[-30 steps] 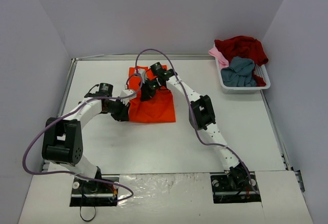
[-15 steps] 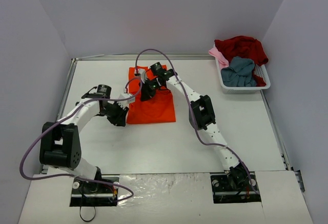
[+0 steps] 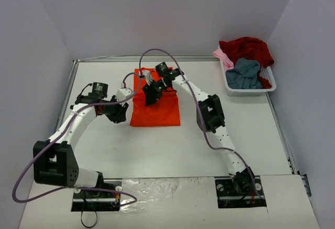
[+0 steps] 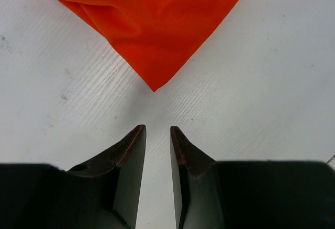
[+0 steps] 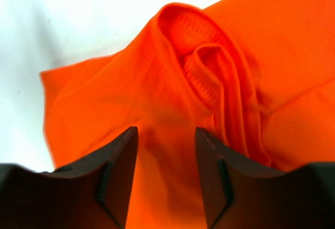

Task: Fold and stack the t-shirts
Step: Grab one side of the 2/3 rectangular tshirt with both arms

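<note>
The orange shirt [image 3: 157, 115] lies flat at the centre rear of the table [image 3: 157, 150]. The left tool [image 4: 157, 129], slightly parted and empty, is just off the shirt's corner. The right tool [image 5: 165, 130], released, is over the bunched collar. The other shirts [image 3: 246, 48] are heaped in the basket [image 3: 250, 91].

White slatted basket [image 3: 248, 91] at far right corner of worktop [image 3: 157, 150]; worktop white, low-rimmed, grey walls around.

soft matt orange-red cloth t-shirt [image 3: 155, 108] with ribbed stitched collar [image 5: 201, 64], white matt table [image 4: 251, 82] finely ridged, smooth black faintly glossy fingers [image 4: 128, 155] of the left gripper [image 4: 157, 128], white slatted plastic basket [image 3: 246, 90]
</note>
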Tool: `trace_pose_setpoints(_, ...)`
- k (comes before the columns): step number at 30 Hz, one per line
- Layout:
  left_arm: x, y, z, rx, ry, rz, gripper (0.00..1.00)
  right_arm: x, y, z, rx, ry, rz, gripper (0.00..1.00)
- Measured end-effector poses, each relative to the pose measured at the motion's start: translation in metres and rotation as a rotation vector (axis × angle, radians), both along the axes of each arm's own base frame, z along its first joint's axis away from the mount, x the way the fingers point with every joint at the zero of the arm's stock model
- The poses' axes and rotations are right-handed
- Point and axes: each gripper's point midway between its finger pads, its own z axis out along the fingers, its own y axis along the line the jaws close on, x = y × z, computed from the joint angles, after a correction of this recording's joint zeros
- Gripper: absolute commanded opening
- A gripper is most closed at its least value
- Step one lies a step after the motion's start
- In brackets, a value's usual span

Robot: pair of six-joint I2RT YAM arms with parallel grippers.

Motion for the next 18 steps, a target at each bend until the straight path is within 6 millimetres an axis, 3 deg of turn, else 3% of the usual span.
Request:
trace_pose_setpoints(3,0.004,0.002,0.007,0.005,-0.038,0.013,0.25,-0.005,-0.011,0.027,-0.003,-0.026,-0.001,0.50)
trace_pose_setpoints(6,0.007,0.002,0.018,0.013,-0.091,0.014,0.25,-0.007,-0.029,0.070,0.014,-0.081,-0.013,0.53)
trace_pose_setpoints(10,0.010,-0.006,0.027,0.036,-0.161,-0.022,0.25,-0.008,-0.065,0.129,0.049,-0.174,-0.047,0.54)
trace_pose_setpoints(12,0.009,-0.016,0.023,0.070,-0.193,-0.066,0.25,-0.008,-0.090,0.148,0.050,-0.205,-0.080,0.54)
trace_pose_setpoints(15,-0.001,-0.033,0.001,0.157,-0.209,-0.158,0.25,-0.011,-0.127,0.151,0.023,-0.210,-0.131,0.53)
trace_pose_setpoints(18,-0.010,-0.043,-0.028,0.247,-0.207,-0.246,0.26,-0.015,-0.160,0.126,-0.034,-0.159,-0.181,0.53)
